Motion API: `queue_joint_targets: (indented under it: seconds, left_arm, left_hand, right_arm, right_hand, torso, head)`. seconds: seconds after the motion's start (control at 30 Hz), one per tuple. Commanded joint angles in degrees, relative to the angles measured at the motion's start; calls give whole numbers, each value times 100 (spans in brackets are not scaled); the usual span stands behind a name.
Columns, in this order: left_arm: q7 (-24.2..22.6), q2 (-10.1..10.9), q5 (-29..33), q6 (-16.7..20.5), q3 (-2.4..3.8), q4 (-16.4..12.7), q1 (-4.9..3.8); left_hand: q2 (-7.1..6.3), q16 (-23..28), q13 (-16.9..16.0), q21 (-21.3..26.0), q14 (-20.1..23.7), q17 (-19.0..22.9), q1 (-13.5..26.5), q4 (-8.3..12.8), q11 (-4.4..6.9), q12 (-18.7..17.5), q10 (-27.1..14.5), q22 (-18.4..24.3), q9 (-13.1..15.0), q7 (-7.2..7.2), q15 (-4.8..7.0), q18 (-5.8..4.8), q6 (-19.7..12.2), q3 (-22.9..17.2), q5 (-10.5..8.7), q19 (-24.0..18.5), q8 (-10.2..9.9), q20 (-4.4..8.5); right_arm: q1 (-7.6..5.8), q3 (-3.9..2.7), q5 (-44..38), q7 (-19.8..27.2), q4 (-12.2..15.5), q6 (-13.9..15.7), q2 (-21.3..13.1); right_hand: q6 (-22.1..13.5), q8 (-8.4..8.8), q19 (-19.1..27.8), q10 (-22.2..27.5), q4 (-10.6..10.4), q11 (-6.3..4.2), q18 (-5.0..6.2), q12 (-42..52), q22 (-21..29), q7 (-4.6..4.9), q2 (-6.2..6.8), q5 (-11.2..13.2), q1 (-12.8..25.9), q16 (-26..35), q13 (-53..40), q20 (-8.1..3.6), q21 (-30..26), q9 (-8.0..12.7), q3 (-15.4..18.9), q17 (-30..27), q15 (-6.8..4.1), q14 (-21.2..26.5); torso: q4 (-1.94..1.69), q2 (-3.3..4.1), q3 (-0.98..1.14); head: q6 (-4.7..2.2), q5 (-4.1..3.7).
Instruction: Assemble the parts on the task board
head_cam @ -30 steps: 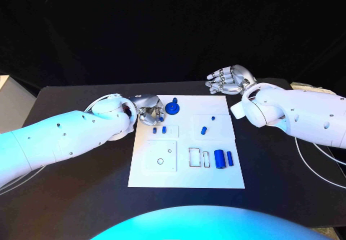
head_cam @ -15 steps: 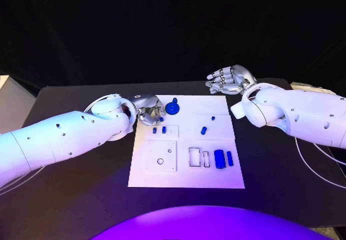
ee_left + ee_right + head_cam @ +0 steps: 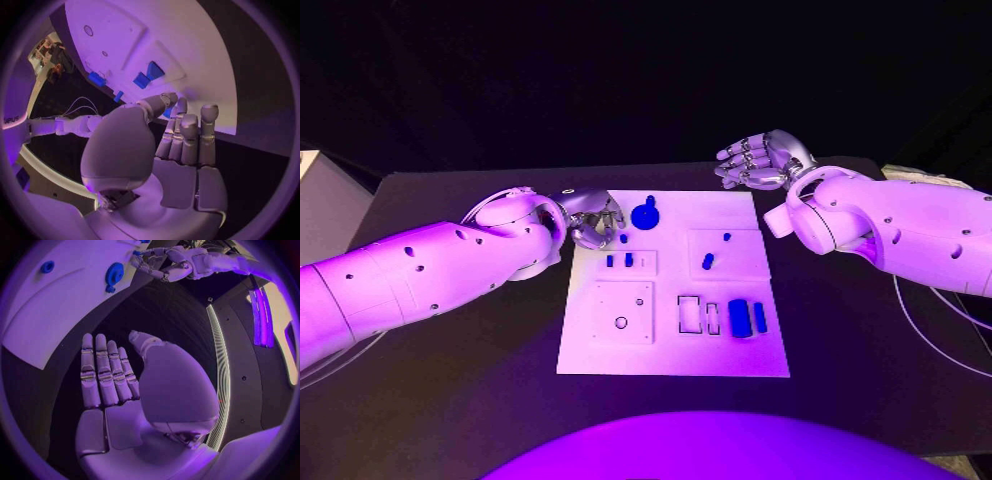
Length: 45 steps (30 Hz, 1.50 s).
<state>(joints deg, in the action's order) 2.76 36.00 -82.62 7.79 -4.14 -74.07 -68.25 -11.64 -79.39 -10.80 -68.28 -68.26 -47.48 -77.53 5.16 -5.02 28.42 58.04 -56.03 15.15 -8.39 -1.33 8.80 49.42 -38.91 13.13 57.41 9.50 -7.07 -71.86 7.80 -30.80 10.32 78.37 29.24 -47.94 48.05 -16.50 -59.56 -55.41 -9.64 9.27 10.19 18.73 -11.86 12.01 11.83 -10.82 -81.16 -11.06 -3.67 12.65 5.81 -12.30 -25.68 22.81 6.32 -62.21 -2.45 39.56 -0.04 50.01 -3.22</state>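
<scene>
Black worktop carrying a white task board. Left hand at the board's far left corner, fingers partly curled with the thumb towards them, grasping nothing visible. Right hand raised beyond the board's far right corner, fingers straight, released. Blue gear part lies just beside the left fingers; a small blue peg also lies right by them.

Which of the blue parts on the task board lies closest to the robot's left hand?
The small blue peg just by the left hand's fingertips. The other blue parts sit farther from the hand.
</scene>
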Motion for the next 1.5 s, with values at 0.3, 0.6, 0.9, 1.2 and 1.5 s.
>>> queue_joint_targets:
  seconds: [0.3,0.6,0.9,1.2,1.5]
  left_arm:
    - [-569,521,2320,251,230,59,-41]
    - [-2015,1023,5737,-460,275,-254,-51]
    - [-2540,1364,6828,-687,277,-620,-15]
    - [-2619,1488,7019,-690,274,-765,1]
    - [-2616,1509,7035,-684,273,-821,7]
  left_hand:
    - [126,524,-83,500,802,1271,114,-108,-90,130,-151,605,-36,-161,-76,177,351,-147,-19,-845,201,-63]
    - [39,1624,188,1662,1649,2162,364,-478,-297,-216,-675,1329,-103,-270,-291,179,147,495,-7,-1175,269,-301]
    - [25,1740,282,1900,1587,2234,340,-559,-272,-302,-512,1522,-118,-254,-275,176,122,684,-13,-1022,318,-282]
    - [69,1779,326,1970,1579,2255,246,-546,-282,-362,-502,1581,-124,-275,-274,176,135,697,19,-952,347,-269]
    - [78,1788,334,1978,1580,2259,222,-537,-286,-372,-499,1588,-124,-283,-275,176,143,695,22,-940,357,-267]
  right_arm:
    - [-3,-1,-2211,-377,-35,-574,-278]
    - [1,19,-4579,-931,404,-960,-657]
    - [132,65,-6094,-1584,837,-953,-790]
    - [332,84,-6622,-1941,959,-862,-685]
    - [479,91,-6705,-2028,927,-867,-495]
  right_hand:
    - [679,34,-947,-917,569,-318,3,-451,-729,-198,-48,36,-81,-530,12,-627,1193,7,-166,246,-491,-1514]
    - [1057,243,-1284,-1553,666,-504,4,-1065,-1795,-348,71,88,169,-2093,-23,-850,2532,45,-346,1310,-701,-2373]
    - [985,411,-1765,-1421,426,-462,-274,-1514,-3849,-366,394,192,439,-3992,-3,-813,4555,3,-468,2644,-654,-2338]
    - [917,490,-1851,-1288,345,-441,-331,-1500,-4296,-358,437,224,419,-4544,-12,-781,4973,-8,-328,3029,-632,-2320]
    - [975,520,-2169,-1421,239,-461,-501,-1467,-5350,-359,421,129,304,-5608,-27,-768,6004,-65,-366,3865,-652,-2418]
  torso:
    - [19,-41,0]
    - [29,-57,-14]
    - [23,-59,-8]
    - [9,-52,-9]
    - [7,-47,-16]
  head:
    - [-1,-41]
    - [-107,-299]
    - [-182,-469]
    - [-197,-453]
    - [-167,-436]
